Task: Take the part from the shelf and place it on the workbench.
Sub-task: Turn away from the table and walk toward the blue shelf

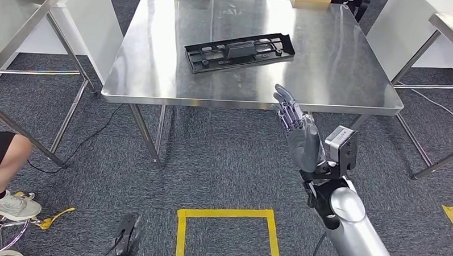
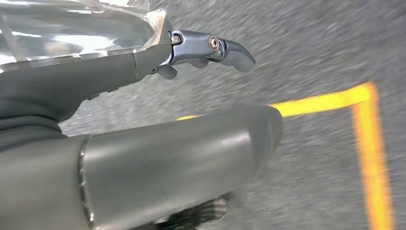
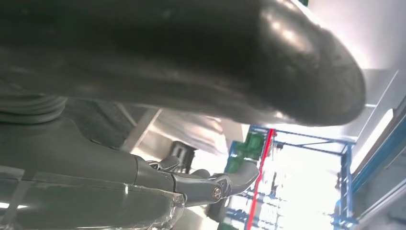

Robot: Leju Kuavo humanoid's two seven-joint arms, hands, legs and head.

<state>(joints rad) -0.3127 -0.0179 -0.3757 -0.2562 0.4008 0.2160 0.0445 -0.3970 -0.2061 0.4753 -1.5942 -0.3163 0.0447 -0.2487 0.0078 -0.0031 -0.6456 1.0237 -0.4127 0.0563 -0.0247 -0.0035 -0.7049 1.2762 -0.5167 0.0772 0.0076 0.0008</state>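
The long black plastic part (image 1: 239, 51) lies flat on the steel workbench (image 1: 158, 74), well beyond the fingertips of the right hand (image 1: 299, 134) and a little to their left, touched by neither hand. The right hand is raised just in front of the bench's near edge, fingers (image 1: 287, 110) stretched out side by side and pointing up toward the bench, holding nothing. The left hand (image 1: 126, 234) hangs low over the grey carpet, its fingers (image 2: 230, 48) loosely extended and empty, near the yellow floor tape (image 1: 227, 214). A person's leg and shoe (image 1: 11, 206) stand well off to the left hand's side
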